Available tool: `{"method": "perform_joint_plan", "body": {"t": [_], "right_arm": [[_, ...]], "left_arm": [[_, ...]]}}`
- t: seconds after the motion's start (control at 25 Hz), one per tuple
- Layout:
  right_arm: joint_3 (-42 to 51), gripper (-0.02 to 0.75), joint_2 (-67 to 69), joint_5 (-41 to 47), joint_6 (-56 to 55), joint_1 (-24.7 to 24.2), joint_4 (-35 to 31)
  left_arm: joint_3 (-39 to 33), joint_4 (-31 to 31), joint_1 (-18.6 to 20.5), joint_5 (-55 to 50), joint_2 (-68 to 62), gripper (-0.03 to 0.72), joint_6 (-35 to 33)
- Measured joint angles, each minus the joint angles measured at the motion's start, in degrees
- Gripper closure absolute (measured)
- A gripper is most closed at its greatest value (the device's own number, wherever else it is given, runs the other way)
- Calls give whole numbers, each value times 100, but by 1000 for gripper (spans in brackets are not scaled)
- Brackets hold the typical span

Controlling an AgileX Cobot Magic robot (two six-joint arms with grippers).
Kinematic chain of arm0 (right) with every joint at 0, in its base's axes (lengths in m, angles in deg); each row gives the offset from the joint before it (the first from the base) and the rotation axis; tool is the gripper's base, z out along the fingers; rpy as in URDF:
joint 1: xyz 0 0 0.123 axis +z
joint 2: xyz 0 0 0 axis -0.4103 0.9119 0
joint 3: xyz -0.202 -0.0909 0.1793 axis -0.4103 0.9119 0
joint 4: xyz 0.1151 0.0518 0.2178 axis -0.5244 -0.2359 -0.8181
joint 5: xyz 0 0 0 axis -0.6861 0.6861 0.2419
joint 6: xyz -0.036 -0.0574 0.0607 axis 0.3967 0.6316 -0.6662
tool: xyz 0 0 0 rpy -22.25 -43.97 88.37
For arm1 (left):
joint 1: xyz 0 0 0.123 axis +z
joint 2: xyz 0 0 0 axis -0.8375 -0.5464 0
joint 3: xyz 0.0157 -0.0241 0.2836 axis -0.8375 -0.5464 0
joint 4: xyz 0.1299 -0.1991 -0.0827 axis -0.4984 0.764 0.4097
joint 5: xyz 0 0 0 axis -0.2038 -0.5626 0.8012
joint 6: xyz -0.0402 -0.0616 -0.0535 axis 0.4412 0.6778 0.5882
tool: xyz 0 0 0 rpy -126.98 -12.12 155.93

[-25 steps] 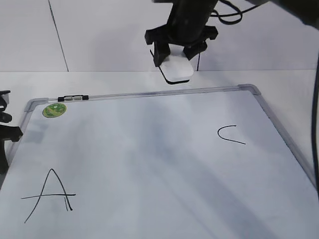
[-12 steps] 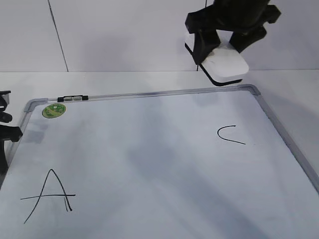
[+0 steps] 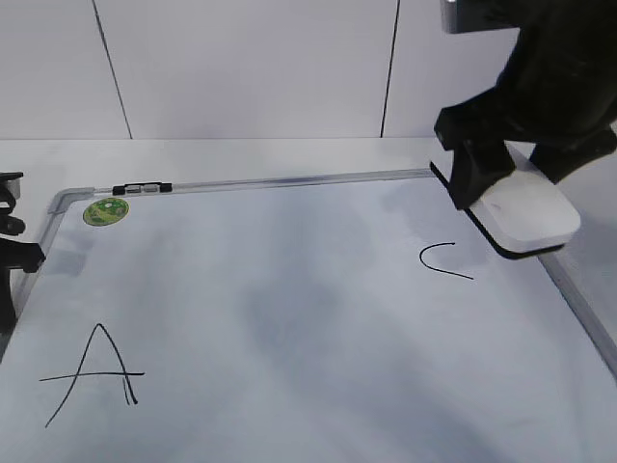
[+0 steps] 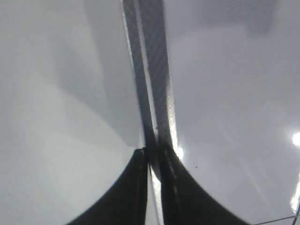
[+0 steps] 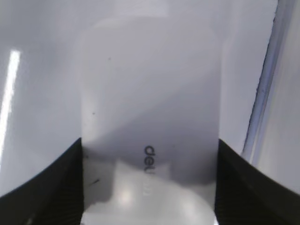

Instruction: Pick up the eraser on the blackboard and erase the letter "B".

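Observation:
My right gripper [image 3: 511, 198] is shut on the white eraser [image 3: 528, 214] and holds it above the right edge of the blackboard [image 3: 289, 180], just right of the black "C" [image 3: 445, 258]. In the right wrist view the eraser [image 5: 150, 117] fills the space between the jaws [image 5: 149, 187], grey lettering up. No letter "B" shows on the board. The black "A" [image 3: 92, 376] is at the lower left. My left gripper [image 3: 8, 241] sits at the board's left edge; in the left wrist view its jaws [image 4: 152, 161] are closed together over the grey frame [image 4: 157, 84].
A green round sticker [image 3: 105, 211] and a small black-and-clear marker [image 3: 141, 189] sit at the board's top left. The board frame [image 5: 265, 89] runs just right of the eraser. A white wall stands behind the table.
My right gripper has carried the eraser from above the board's top edge rightward and down, toward the camera, to a spot beside the "C". The left arm has not moved.

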Motion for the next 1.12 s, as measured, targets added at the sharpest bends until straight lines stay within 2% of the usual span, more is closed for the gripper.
{"method": "perform_joint_plan", "body": {"t": [0.24, 0.4, 0.84, 1.12], "right_arm": [[691, 232, -364, -10, -241, 0, 15], [981, 232, -456, -21, -694, 0, 349], [1090, 232, -218, -236, -1321, -22, 943], [1090, 232, 157, -578, -1229, -480, 858]], "left_arm": [[13, -102, 0, 145, 0, 651, 13], [13, -126, 0, 232, 0, 650, -41], [13, -175, 0, 349, 0, 650, -84], [19, -175, 0, 349, 0, 650, -87]]}}
